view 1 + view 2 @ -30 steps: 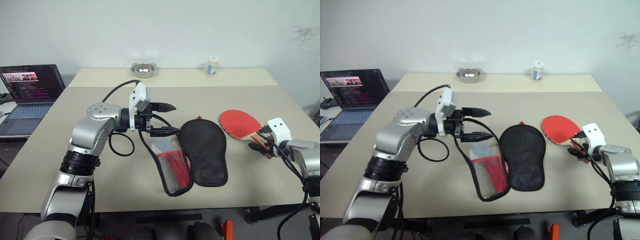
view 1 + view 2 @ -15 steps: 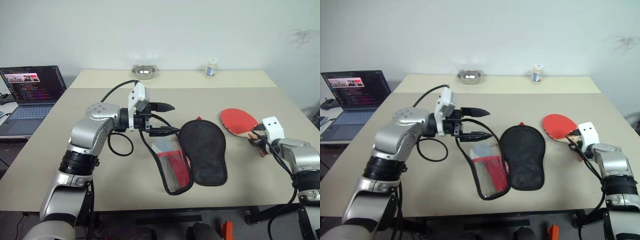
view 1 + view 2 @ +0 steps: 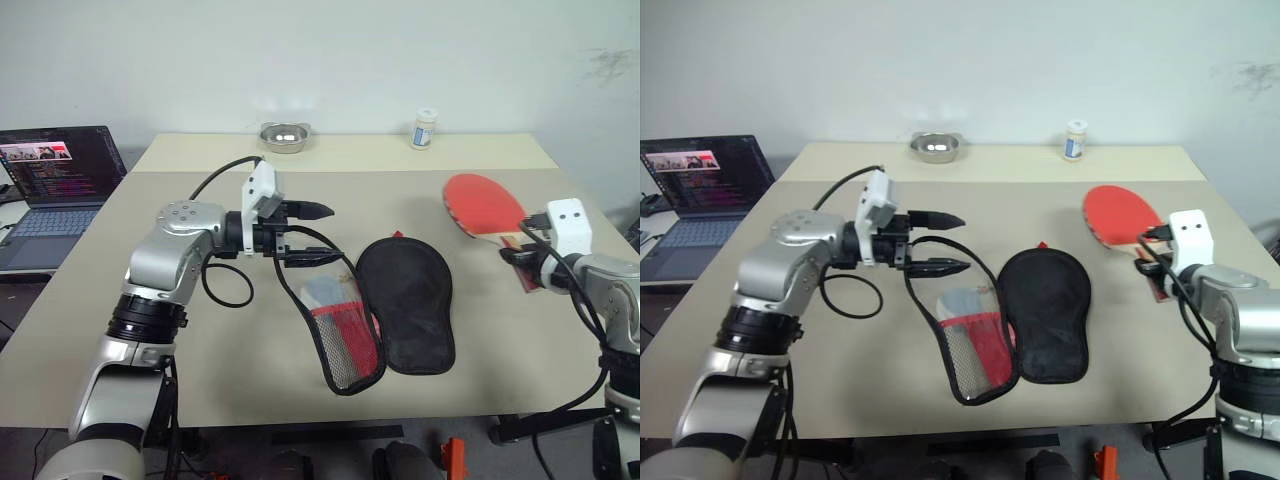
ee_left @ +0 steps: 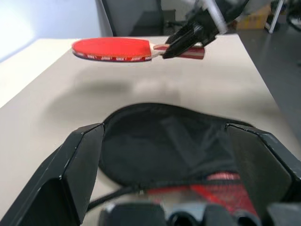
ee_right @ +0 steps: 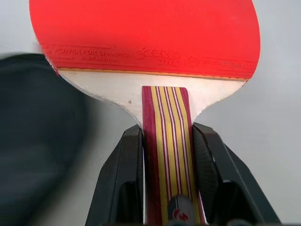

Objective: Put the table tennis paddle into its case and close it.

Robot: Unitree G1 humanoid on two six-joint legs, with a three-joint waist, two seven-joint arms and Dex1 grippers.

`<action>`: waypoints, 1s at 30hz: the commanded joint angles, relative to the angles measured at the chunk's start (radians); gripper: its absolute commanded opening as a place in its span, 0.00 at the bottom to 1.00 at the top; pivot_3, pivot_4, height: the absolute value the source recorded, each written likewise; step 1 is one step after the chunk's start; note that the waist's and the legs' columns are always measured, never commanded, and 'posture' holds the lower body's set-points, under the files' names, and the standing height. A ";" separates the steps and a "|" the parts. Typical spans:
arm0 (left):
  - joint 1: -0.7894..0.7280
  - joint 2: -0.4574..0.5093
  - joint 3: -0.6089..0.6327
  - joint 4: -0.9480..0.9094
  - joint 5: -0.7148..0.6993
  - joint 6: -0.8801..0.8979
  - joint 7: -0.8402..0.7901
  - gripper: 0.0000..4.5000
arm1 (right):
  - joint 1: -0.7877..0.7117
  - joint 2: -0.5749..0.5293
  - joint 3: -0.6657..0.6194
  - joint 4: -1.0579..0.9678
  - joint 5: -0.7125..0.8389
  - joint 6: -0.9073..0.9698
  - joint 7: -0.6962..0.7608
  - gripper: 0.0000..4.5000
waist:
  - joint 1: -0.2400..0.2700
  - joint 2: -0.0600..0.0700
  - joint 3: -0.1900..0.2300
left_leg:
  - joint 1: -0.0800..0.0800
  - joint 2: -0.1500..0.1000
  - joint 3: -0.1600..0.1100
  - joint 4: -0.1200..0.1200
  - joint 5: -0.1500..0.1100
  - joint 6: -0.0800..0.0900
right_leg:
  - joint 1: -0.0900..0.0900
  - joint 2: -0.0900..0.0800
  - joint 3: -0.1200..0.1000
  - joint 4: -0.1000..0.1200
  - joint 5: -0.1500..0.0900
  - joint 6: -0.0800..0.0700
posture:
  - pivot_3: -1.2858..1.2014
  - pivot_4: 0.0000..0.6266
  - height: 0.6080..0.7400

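The table tennis paddle [image 3: 485, 203], red-faced with a striped wooden handle [image 5: 164, 141], hangs above the table's right side. My right gripper [image 3: 522, 256] is shut on the handle, one black finger [image 5: 123, 181] on each side. The case [image 3: 405, 305] lies unzipped and spread in the middle of the table. Its black half is to the right and its red half with the mesh pocket [image 3: 342, 338] to the left. My left gripper [image 3: 315, 235] hovers open just beyond the case's left rim. The black half [image 4: 164, 146] shows between its fingers [image 4: 70, 179]. I cannot tell whether the lower finger touches the rim.
At the table's far edge stand a metal bowl [image 3: 283, 135] and a small white bottle [image 3: 425, 130]. An open laptop [image 3: 60, 170] sits on a side desk to the left. Bare tabletop [image 3: 500, 330] lies between the case and the right edge.
My right gripper has shut on the paddle's handle and lifted the paddle off the table. The left gripper has drifted a little to the left, still open.
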 commanded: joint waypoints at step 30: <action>0.043 0.142 0.052 -0.087 -0.008 -0.025 -0.096 1.00 | 0.201 0.411 0.171 -0.286 -0.002 0.115 -0.274 0.24 | 0.003 -0.001 0.000 | -0.002 -0.002 -0.001 0.001 0.000 0.000 | -0.001 -0.002 -0.001 0.000 -0.001 0.001 | 0.52 0.24 1.00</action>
